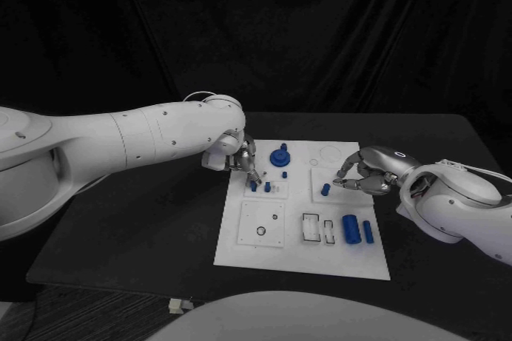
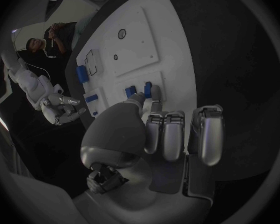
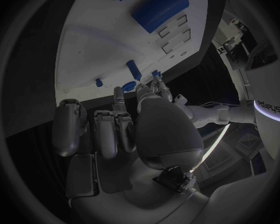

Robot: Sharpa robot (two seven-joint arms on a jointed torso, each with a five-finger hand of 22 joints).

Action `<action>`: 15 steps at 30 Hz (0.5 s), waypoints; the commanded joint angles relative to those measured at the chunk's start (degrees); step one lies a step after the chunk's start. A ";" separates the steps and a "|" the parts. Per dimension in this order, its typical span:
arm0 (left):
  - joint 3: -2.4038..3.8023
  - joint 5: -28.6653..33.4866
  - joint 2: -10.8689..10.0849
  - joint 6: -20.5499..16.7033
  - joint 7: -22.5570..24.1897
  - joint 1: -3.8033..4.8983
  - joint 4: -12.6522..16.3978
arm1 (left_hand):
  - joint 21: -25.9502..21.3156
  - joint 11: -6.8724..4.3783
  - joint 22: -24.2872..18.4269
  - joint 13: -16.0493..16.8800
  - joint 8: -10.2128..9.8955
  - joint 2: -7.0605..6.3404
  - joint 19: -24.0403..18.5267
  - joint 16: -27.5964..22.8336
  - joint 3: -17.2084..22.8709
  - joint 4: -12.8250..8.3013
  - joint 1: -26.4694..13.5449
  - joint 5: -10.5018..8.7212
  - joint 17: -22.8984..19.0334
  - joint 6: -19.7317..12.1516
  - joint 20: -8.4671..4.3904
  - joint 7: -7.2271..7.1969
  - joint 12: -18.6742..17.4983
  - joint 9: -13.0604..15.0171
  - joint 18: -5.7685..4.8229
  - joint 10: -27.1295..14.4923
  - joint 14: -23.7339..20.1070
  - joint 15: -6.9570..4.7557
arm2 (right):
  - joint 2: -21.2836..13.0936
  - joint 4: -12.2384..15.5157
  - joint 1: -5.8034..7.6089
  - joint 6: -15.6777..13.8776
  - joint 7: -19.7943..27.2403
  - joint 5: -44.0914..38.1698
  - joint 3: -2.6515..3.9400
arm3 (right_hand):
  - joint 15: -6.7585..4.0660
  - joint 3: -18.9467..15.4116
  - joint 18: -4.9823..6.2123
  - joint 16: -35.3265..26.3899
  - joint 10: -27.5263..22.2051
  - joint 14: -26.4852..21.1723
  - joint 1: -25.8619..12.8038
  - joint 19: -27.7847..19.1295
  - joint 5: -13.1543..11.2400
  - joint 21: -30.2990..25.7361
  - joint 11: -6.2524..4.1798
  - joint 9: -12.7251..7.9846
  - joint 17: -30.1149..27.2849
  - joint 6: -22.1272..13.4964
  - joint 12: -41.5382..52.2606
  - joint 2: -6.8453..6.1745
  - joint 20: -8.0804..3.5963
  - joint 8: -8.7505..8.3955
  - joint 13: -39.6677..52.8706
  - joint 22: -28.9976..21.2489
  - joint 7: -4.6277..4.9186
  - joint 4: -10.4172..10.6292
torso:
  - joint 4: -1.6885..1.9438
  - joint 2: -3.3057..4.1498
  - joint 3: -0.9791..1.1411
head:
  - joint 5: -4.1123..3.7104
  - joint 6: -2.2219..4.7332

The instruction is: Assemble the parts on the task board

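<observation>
Hovering your left robot hand over the white task board's far-left corner, it pinches a small blue peg; lower straight. Right robot hand, curled, grip unclear, near the right edge.

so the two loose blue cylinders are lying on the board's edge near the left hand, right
Not quite: the two blue cylinders lie on the task board at the edge nearer the right hand, not the left hand. The head view shows it.
</observation>
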 commanded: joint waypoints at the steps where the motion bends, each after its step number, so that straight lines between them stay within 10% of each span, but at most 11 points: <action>1: -0.04 0.34 0.14 -0.73 1.28 -0.27 -0.03 | -0.31 -0.14 13.03 14.95 -1.02 -0.27 2.66 0.15 1.19 -0.11 0.46 -0.06 15.10 0.69 -0.08 0.13 0.14 -1.19 0.27 5.94 5.95 -0.13 | 0.07 0.07 -0.14 0.39 -1.01 -0.08 0.03 | -0.31 -0.12 0.81 -0.24 5.97 5.20 0.72 -0.43 0.23 -0.28 -0.14 -0.09 12.35 0.06 0.20 -0.07 -0.04 -0.19 15.09 10.34 0.01 -0.21 | 0.00 0.05 0.01 | 0.05 -0.01; 15: -0.04 0.34 0.20 -2.18 2.21 -0.47 0.02 | -0.16 -0.24 13.13 14.95 -3.42 -2.31 2.83 0.15 6.83 -2.85 1.19 0.72 15.10 2.97 -0.09 0.07 0.14 -5.08 0.22 5.94 5.95 -0.20 | 0.21 -0.02 -0.14 0.93 -1.55 -0.08 0.03 | -0.33 0.18 0.92 -0.42 5.97 5.11 1.44 -0.64 0.41 -0.77 -0.17 -0.08 12.09 0.18 0.20 0.10 -0.05 -0.16 15.09 10.20 -0.05 -0.49 | 0.00 -0.06 0.03 | 0.23 -0.01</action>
